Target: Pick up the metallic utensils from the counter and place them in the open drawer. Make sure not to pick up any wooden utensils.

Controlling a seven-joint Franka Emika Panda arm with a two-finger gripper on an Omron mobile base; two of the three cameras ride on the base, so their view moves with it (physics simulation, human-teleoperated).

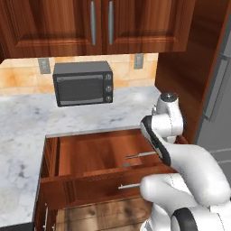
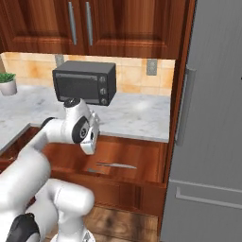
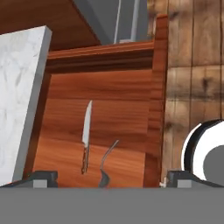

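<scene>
Gripper point(image 3: 109, 177) open wide, holding nothing; its two dark fingertips point(image 3: 41, 177) stand far apart at the bottom of the hand view, with the bowl end of a spoon on the drawer floor between them; it hangs above the open drawer point(image 1: 81, 178), looking down into it.

Directly below lie two metal pieces on the drawer floor: a knife point(image 3: 86, 135), blade silver, handle darker, lying along the drawer's width; just beside it a spoon point(image 3: 106, 159), curved, its bowl end toward the fingers; the two lie near each other but apart. Both also show as thin silver slivers in the base views, knife point(image 2: 116, 165) in the right half of the drawer.

Progress, as judged: at least two metallic utensils are already in the drawer, so much of the job looks done; whether more metal pieces wait on the counter cannot be told; the counter point(image 1: 27, 122) in view carries a toaster oven point(image 1: 83, 83) and, in the right base view, a small potted plant point(image 2: 7, 84); no cutlery or wooden spoons to be made out on it.

Arm pose: rises from the base, upper links folded, forearm bent over the drawer's right half; wrist point(image 1: 168, 115) turned down so the hand points into the drawer; fridge point(image 2: 212, 118) stands just to the right of the drawer.
</scene>
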